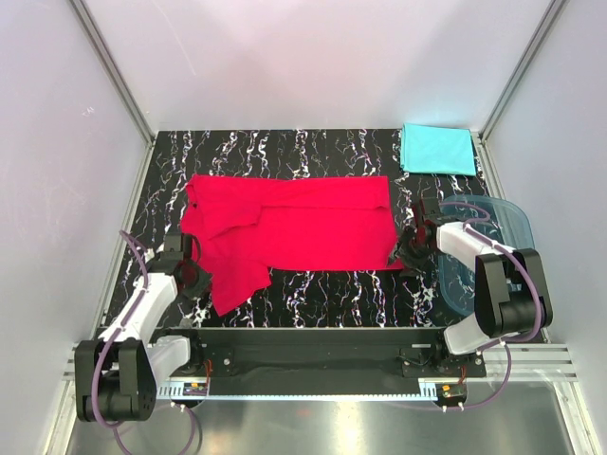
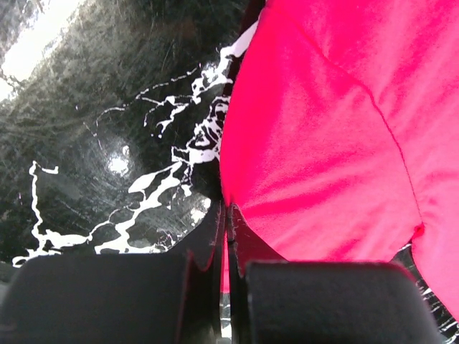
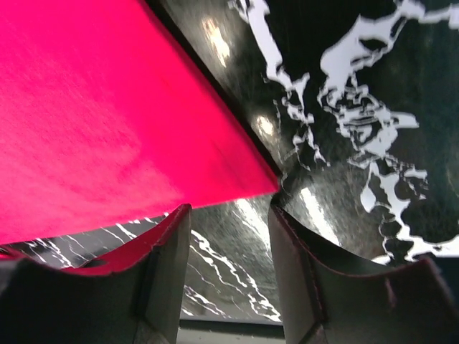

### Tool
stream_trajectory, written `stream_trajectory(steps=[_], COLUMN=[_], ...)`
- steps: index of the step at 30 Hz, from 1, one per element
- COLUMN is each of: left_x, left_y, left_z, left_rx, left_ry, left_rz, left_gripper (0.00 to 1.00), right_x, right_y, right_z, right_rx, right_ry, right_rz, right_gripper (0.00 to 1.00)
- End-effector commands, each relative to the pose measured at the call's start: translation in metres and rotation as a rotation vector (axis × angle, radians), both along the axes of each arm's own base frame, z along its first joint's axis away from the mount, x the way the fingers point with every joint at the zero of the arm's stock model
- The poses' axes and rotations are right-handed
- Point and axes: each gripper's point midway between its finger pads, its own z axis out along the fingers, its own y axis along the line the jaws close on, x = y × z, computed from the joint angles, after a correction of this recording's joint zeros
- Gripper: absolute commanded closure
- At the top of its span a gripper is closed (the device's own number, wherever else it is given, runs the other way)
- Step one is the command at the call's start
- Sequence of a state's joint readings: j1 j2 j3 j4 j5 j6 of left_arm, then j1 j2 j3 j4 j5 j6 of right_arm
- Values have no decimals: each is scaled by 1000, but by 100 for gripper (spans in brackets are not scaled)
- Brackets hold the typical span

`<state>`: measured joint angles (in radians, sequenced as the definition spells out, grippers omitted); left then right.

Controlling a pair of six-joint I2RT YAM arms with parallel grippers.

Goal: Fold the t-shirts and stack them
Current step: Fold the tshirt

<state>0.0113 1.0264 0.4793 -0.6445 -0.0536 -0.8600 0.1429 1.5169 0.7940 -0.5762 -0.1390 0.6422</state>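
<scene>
Red shirt (image 1: 313, 223): spread out; first fold done.
Left gripper (image 2: 228, 215): pinching its 8 o'clock edge.
Right gripper (image 3: 229, 211): parted at 4 o'clock corner; you close it next.

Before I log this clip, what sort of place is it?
Likely a lab robot cell: white panel walls enclose a black marbled table, two arms are bolted at its near edge, and a red t-shirt and turquoise t-shirt lie on it.

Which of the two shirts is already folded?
The turquoise t-shirt at the far right corner: a compact, neat rectangle. The red t-shirt lies spread wide in the middle.
</scene>
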Motion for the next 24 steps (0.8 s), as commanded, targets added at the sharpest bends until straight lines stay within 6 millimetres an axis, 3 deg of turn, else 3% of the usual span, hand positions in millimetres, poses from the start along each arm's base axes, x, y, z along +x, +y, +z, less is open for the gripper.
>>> stream_trajectory(steps=[1,6,10,13,14,15,20,24], left_x=[0,0,0,1,2,3,6,24], left_y=[-5,-5,-5,-4,-4,-4,-5,-5], left_z=[7,9,9,13,15,19,34,56], left_rx=[-21,-22,-26,-22,-22,-22,-24,-13], left_ry=[-14,-22,-25,-42,-47,-60,-83,-131], left_rz=[-2,0,3,6,7,8,-7,-42], left_gripper=[100,100,100,100,100,100,100,100], right_x=[15,13,14,12,11,10,4,6], right_y=[-10,-14,-18,-18,-17,-15,-7,-9], right_z=[-3,-18,-19,-17,-17,-16,-5,9], right_rx=[-32,-49,-73,-72,-64,-55,-7,-23], right_ry=[-55,-30,-28,-20,-19,-17,-11,-32], right_rz=[-49,-49,-35,-32,-33,-37,-29,3], right_gripper=[46,51,57,72,90,98,100,100])
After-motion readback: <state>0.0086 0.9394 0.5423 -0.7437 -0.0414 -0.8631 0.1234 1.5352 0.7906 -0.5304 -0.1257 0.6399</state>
